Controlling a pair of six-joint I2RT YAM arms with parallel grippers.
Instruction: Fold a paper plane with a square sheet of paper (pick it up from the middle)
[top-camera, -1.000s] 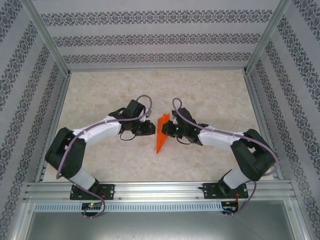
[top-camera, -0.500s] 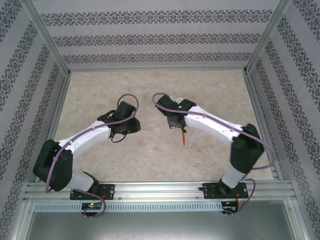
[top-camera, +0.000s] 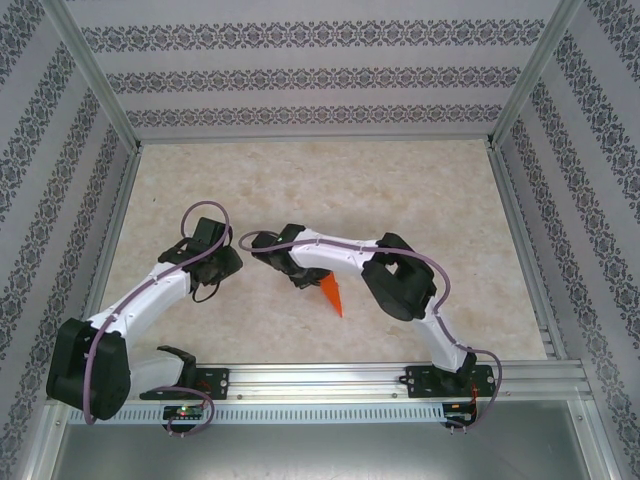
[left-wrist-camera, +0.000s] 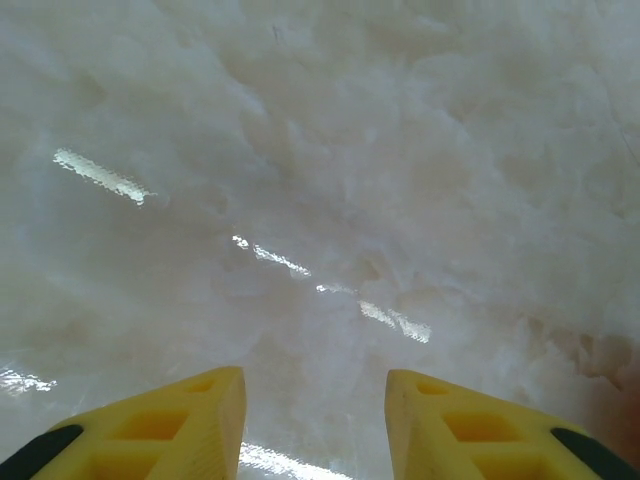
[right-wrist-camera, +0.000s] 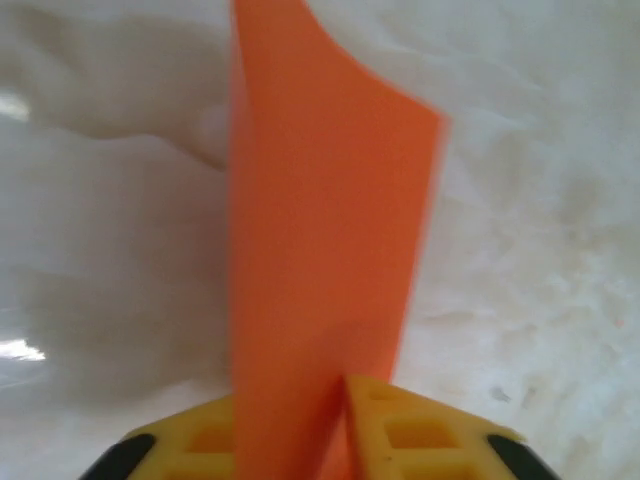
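The paper plane (top-camera: 332, 294) is a narrow, pointed piece of folded bright orange paper held just above the marble tabletop near the middle. My right gripper (top-camera: 308, 278) is slightly open around its upper end, and the point hangs toward the near edge. In the right wrist view the orange paper (right-wrist-camera: 320, 230) rises from between the yellow fingers (right-wrist-camera: 420, 435), with my right gripper (right-wrist-camera: 340, 395) slightly open around it. My left gripper (top-camera: 216, 264) hovers to the left, apart from the paper. Seen from the left wrist, the left gripper (left-wrist-camera: 315, 410) is open over bare table.
The marble tabletop (top-camera: 420, 190) is bounded by patterned walls at the back and both sides, with an aluminium rail (top-camera: 320, 380) along the near edge. The right arm's elbow (top-camera: 398, 278) is folded just right of the paper.
The right gripper turned almost in place, with the orange paper still between its fingers. The left arm drew back to the left, away from the paper.
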